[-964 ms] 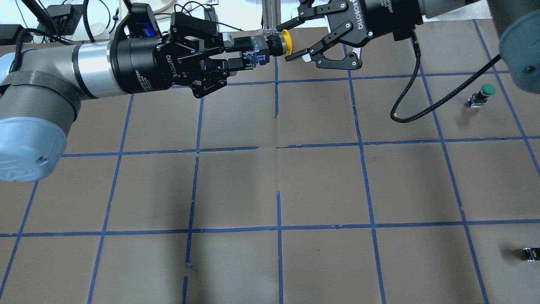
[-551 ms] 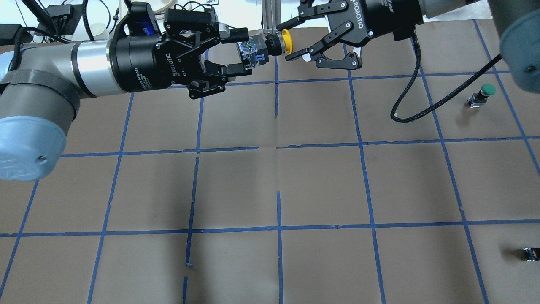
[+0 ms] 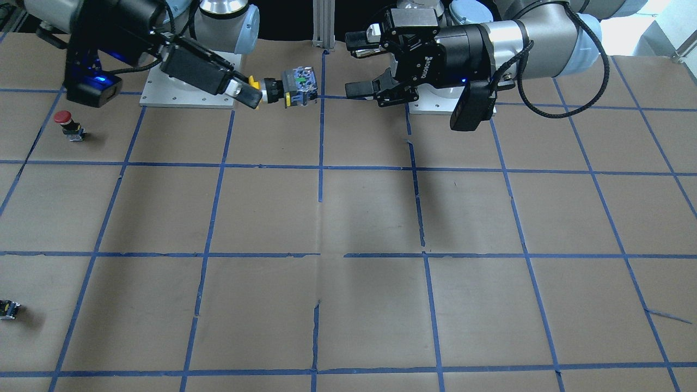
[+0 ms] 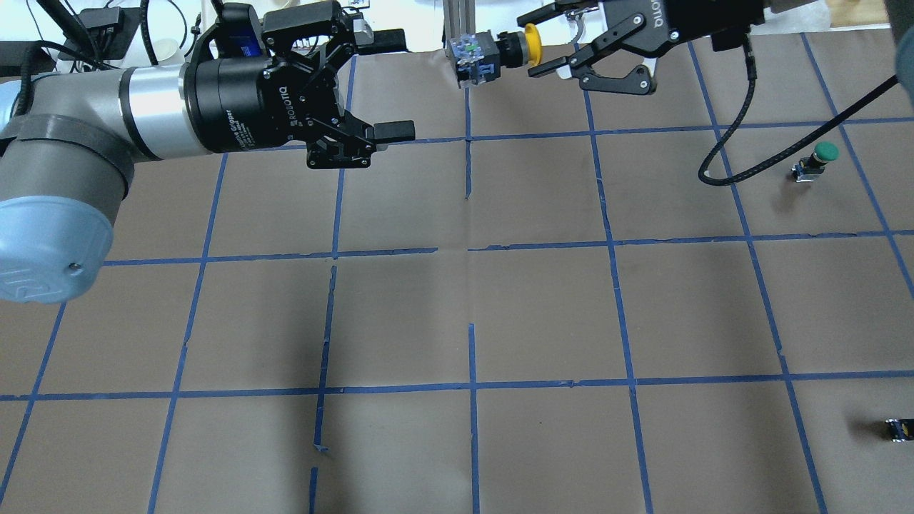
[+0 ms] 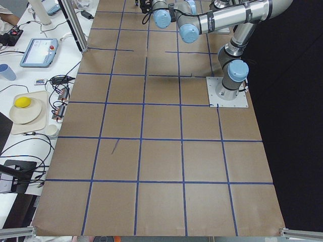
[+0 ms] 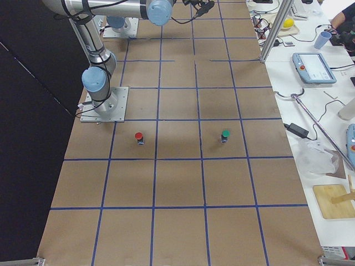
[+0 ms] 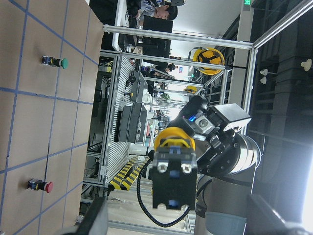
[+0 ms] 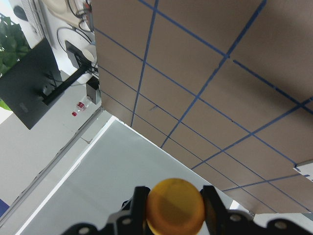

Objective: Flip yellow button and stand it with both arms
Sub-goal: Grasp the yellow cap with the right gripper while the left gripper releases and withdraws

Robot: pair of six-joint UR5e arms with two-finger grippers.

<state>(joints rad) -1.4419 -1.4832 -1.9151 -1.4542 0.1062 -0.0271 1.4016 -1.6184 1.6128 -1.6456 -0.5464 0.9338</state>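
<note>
The yellow button hangs in the air over the table's far middle, lying sideways, its yellow cap toward my right gripper. That gripper is shut on the cap. In the front view the button's black body sticks out of the right gripper toward my left gripper. The left gripper is open and empty, a short way off the body. The left wrist view shows the button's underside straight ahead. The right wrist view shows the cap between the fingers.
A green-capped button stands at the right of the brown, blue-taped table. A red-capped button stands near the right arm's base.
My left gripper opened and let go of the button's body. My right gripper kept hold of the yellow cap and carried the button to the right.
</note>
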